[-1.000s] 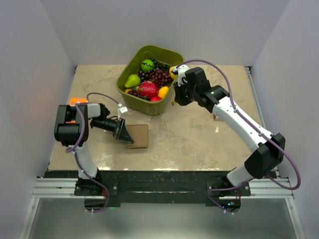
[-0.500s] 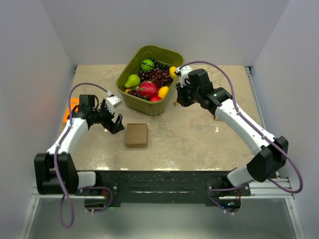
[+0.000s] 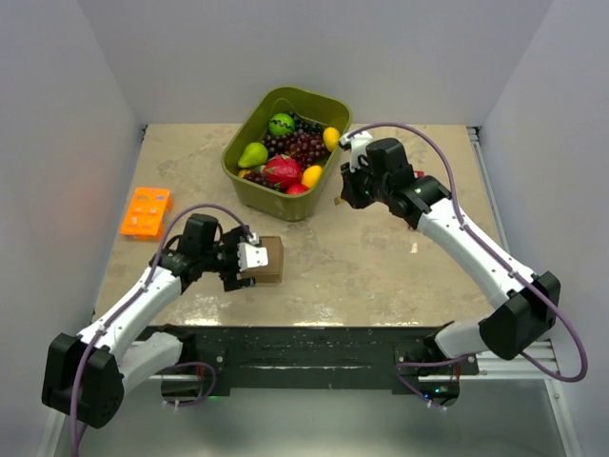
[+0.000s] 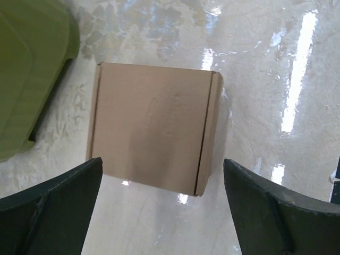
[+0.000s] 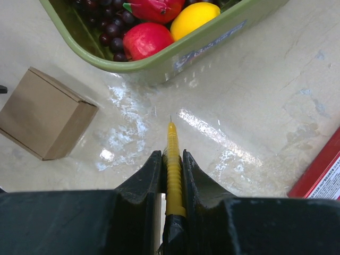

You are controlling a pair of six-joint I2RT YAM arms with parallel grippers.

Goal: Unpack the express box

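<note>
One olive plastic tub (image 3: 276, 203), twelve o'clock, holds fruit (image 3: 282, 170). One closed brown cardboard box (image 4: 154, 127) lies before the left gripper (image 4: 162, 162), jaws apart. The right gripper (image 5: 172, 159) clamps a yellow tool (image 5: 172, 143).

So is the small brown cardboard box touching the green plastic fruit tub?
Apart: the right wrist view shows bare table between the box and tub.

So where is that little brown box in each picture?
Top view: box left of centre, below the green tub.
Left wrist: box in the middle.
Right wrist: box at the left edge.
Shared landmark: green tub, in every view.
</note>
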